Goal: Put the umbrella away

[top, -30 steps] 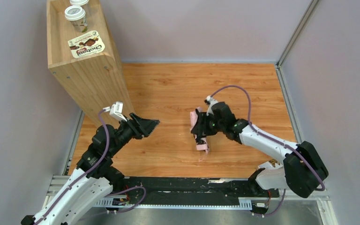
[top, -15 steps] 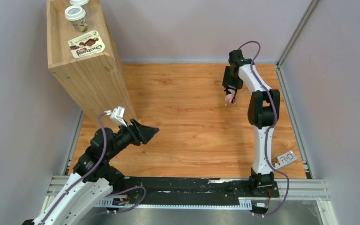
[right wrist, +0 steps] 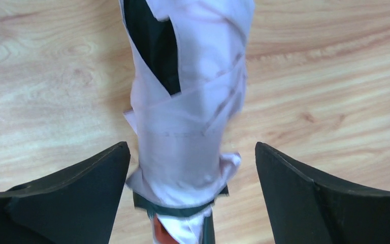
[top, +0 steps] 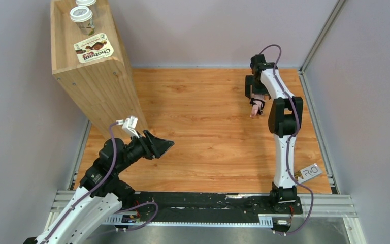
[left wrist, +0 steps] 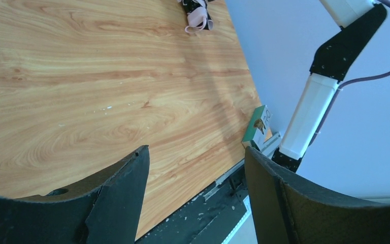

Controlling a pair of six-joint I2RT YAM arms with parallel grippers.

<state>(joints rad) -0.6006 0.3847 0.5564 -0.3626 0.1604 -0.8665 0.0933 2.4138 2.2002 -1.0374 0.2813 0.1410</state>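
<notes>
**Table** [top: 198,137]: smooth orange-brown wood-grain laminate with a few pale flecks. Plain grey walls [top: 208,30] stood round it, and a metal rail [top: 198,201] ran along the near edge.

**Umbrella** [right wrist: 193,101]: folded to a small tapering bundle of pale pink fabric in soft, creased pleats. A black gap showed between two folds, and black parts showed at one end. It sat at the far right of the table, under the outstretched right arm [top: 284,137]. A thin pink strap [left wrist: 195,21] curled in a loop beside it on the boards. I could not tell whether the whole bundle rested on the table.

**Right gripper** [top: 256,101]: matt black, wedge-shaped fingers [right wrist: 71,203] spread wide to either side of the bundle. One finger was just beside the fabric and the other stood clear of it, so nothing was clamped.

**Left gripper** [left wrist: 195,152]: the same black wedges, spread wide with only bare table between them. It was held over the near left of the table, pointing right.

**Wooden cabinet** [top: 96,86]: tall pale-wood box at the far left, its grain plain to see. On its top were two paper cups [top: 81,14] with white lids and a flat pack with chocolate-brown sweets pictured on it.

**Carton** [left wrist: 256,127]: small, green and white, lying at the near right of the table close to the right arm's base.
</notes>
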